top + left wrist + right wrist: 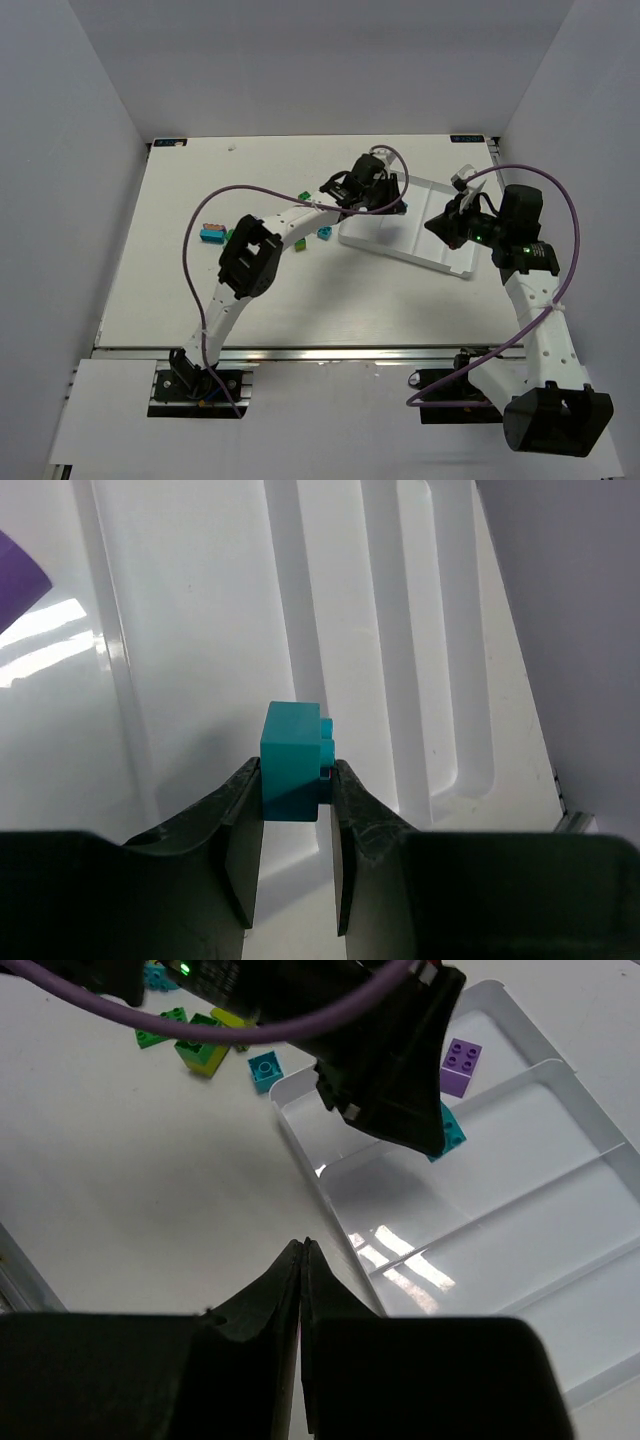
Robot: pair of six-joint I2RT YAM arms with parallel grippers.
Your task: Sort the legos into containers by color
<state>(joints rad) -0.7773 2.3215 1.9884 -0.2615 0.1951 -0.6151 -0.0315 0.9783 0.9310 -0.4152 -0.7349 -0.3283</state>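
One teal brick is pinched between the left fingers, closed on its two side faces, with the studs turned sideways toward one finger. It hangs clear above the tray rather than resting in it. The purple brick lies in the tray's end compartment, off to the left in the left wrist view. From that view the teal brick sits almost over a divider, and I cannot tell which compartment is straight below it. A clean drop depends on that: by my judgement the brick should be shifted sideways, away from the purple one, until it is well inside a free compartment. The right fingers are shut on nothing and hover high above the tray. Loose bricks wait on the surface, on the left arm's side
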